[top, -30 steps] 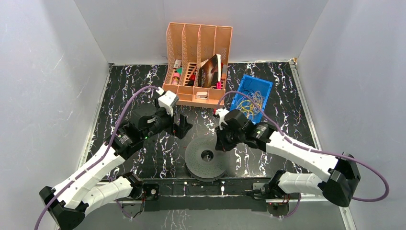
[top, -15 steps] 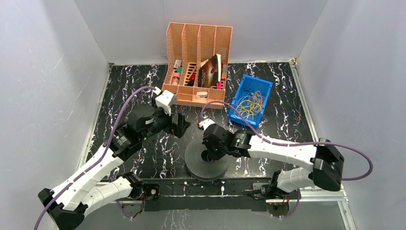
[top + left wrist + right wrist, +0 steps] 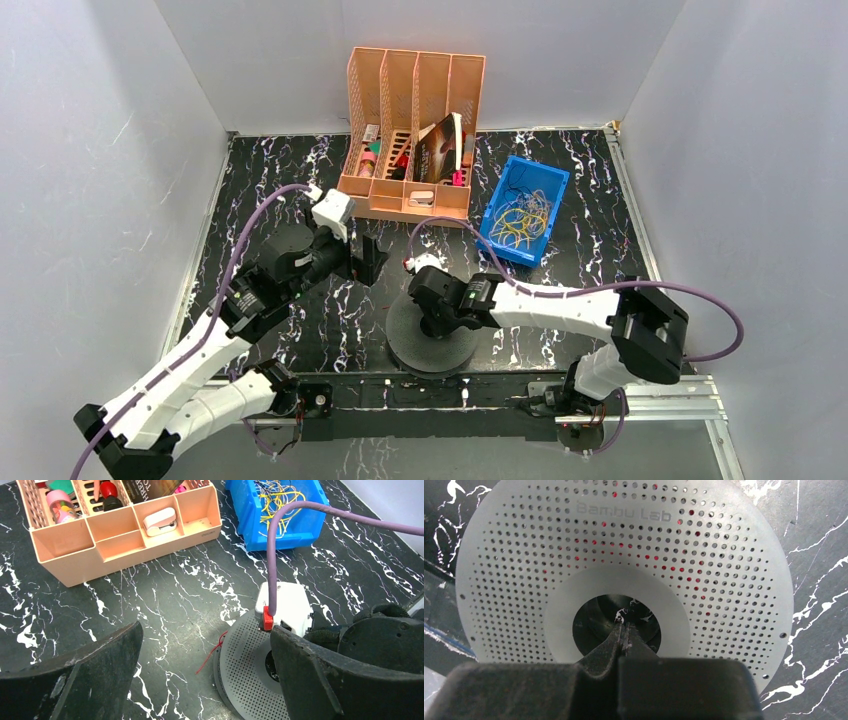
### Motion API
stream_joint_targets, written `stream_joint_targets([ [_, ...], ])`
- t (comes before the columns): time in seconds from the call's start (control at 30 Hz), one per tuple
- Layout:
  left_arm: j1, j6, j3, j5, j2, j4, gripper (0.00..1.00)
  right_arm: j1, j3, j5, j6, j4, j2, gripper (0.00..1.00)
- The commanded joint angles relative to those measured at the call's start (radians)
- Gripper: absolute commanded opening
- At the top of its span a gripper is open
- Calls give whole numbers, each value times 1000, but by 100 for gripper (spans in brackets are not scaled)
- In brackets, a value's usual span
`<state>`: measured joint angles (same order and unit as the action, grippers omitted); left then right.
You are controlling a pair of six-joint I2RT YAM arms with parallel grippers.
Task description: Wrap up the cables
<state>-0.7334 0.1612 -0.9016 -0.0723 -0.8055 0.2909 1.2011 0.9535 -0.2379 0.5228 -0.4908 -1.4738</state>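
Observation:
A dark grey perforated spool [image 3: 408,338] lies flat at the near middle of the table. A thin red cable [image 3: 212,652] sticks out from its rim onto the table, and red shows through the disc's holes in the right wrist view [image 3: 624,545]. More thin cables, yellow, orange and dark, lie tangled in the blue bin [image 3: 520,215]. My right gripper [image 3: 432,322] is shut, with its tips [image 3: 625,622] down in the spool's centre hole and nothing visible between them. My left gripper [image 3: 368,258] is open and empty [image 3: 205,635], above the table just behind and left of the spool [image 3: 245,665].
A peach desk organiser [image 3: 412,205] with pens, a book and a stapler stands at the back middle. The blue bin [image 3: 305,527] sits to its right. The right arm's purple cord [image 3: 272,545] arches over the spool. Grey walls enclose the table.
My right gripper has come down over the spool, its tips now in the centre hole. My left gripper has drawn slightly left and back.

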Motion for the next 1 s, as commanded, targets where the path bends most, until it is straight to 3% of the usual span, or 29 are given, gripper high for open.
stream_joint_targets([
  [0.0, -3, 16, 14, -62, 38, -19, 98, 6, 53, -52, 48, 47, -28, 0],
  [0.53, -3, 29, 21, -137, 80, -21, 98, 2, 218, -208, 125, 90, -239, 0],
  [0.97, -2, 38, 26, -215, 111, -17, 98, -67, 428, -196, 88, 131, -447, 0],
])
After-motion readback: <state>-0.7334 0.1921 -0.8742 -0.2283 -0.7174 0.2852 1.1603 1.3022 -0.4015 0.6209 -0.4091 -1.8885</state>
